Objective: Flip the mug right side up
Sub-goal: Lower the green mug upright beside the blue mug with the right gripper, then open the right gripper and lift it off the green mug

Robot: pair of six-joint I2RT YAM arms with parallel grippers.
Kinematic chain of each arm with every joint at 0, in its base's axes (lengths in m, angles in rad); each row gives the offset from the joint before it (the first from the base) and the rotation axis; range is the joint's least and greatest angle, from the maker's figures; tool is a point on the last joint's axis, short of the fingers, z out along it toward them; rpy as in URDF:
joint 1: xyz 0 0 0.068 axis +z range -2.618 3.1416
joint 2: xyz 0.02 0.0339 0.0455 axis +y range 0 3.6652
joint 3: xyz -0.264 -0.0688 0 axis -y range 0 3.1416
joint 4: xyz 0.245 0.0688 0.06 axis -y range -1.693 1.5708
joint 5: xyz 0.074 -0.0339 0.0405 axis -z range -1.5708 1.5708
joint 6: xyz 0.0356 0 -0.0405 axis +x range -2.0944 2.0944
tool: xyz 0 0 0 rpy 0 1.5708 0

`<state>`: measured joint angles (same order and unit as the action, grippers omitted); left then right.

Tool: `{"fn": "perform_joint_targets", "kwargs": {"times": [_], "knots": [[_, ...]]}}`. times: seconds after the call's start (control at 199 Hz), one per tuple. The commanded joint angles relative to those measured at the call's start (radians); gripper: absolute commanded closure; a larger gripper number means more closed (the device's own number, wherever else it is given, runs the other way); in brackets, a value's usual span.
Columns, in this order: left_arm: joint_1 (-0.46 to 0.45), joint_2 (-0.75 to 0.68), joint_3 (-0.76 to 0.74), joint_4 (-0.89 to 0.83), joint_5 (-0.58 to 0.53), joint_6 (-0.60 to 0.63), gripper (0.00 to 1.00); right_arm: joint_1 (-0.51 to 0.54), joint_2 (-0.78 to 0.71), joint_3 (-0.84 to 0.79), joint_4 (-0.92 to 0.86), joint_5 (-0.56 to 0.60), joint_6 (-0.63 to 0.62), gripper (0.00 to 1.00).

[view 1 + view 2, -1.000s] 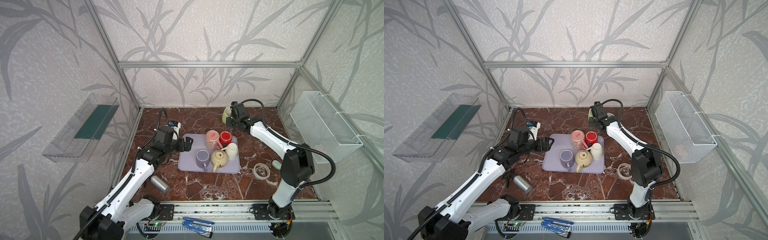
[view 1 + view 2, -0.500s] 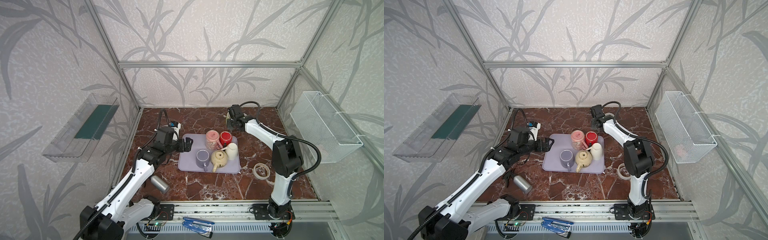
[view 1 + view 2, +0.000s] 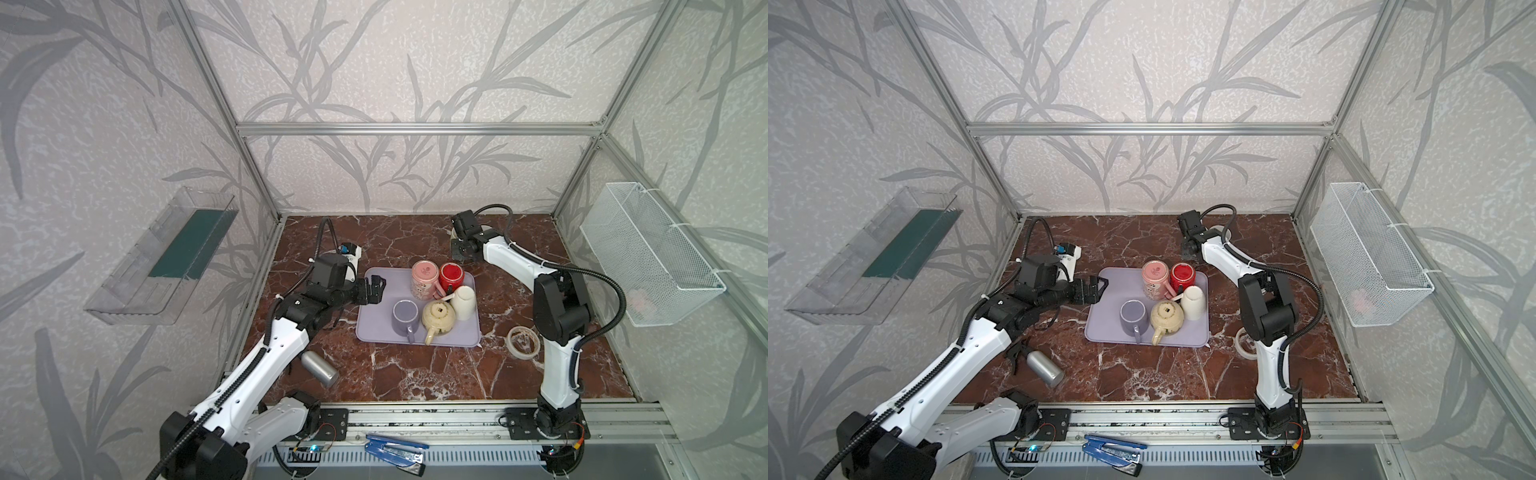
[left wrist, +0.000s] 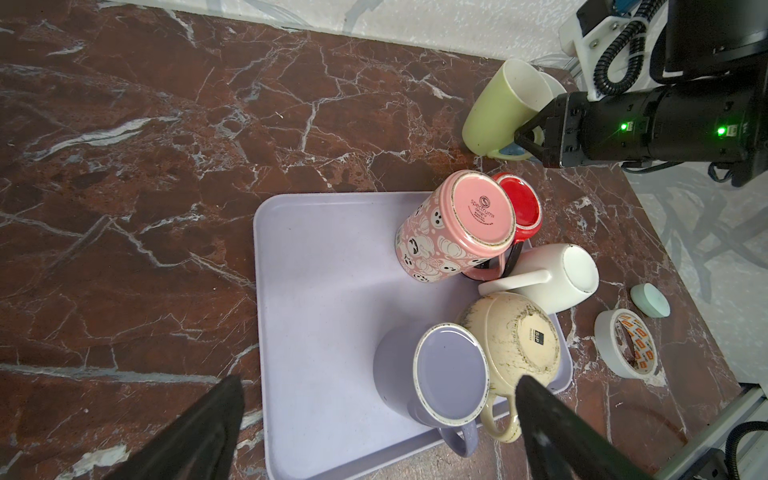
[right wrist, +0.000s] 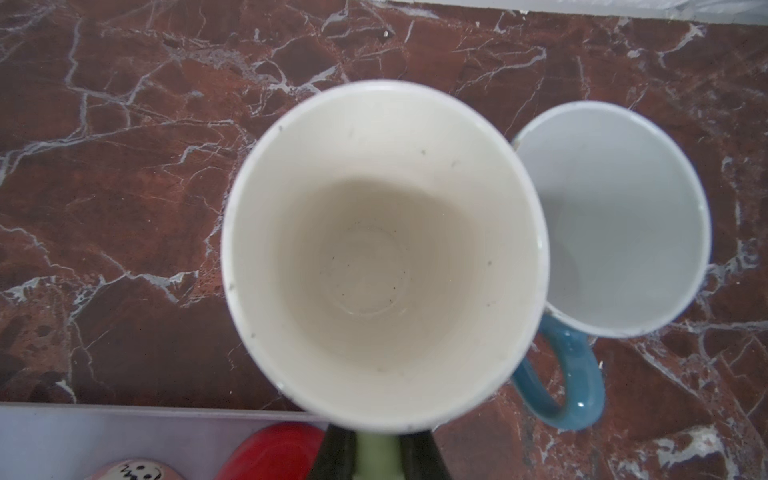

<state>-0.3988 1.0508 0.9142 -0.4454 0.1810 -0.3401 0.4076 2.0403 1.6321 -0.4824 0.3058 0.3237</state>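
Right gripper (image 4: pixel 528 139) is pinched on the handle (image 5: pixel 376 451) of the green mug (image 4: pixel 494 112), a finger pressed to each side of it. That mug stands mouth up on the far part of the table (image 3: pixel 415 374), right of centre and just beyond the tray's (image 4: pixel 316 291) far right corner. I cannot tell whether its base touches the marble. Just to the right of it stands a blue-handled mug (image 5: pixel 611 224), also mouth up, the two rims nearly touching. Left gripper (image 3: pixel 375 287) hangs over the tray's left edge with its fingers spread wide, holding nothing. Five mugs sit bottom up on the tray: the pink mug (image 4: pixel 457 232) and red mug (image 4: pixel 519 208) on the far side, the white mug (image 4: pixel 557 282), cream mug (image 4: pixel 519 336) and purple mug (image 4: pixel 449 374) nearer.
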Motion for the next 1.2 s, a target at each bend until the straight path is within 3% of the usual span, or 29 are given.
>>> {"fn": "perform_joint_targets", "kwargs": {"times": [0.0,0.597,0.873,1.199], "knots": [[-0.002,0.003,-0.008,-0.009,-0.005,0.011,0.01,-0.007,0.012,0.058,0.04,0.043,0.0,1.0],[-0.002,0.019,-0.005,-0.007,-0.002,0.01,0.01,-0.01,0.089,0.12,0.009,0.023,-0.005,1.0],[-0.003,0.024,-0.005,-0.006,0.006,0.01,0.01,-0.011,0.074,0.111,-0.004,-0.003,-0.013,0.79],[-0.002,0.018,-0.006,-0.007,0.006,0.009,0.01,-0.01,0.031,0.105,-0.027,-0.012,-0.03,0.62]]}}
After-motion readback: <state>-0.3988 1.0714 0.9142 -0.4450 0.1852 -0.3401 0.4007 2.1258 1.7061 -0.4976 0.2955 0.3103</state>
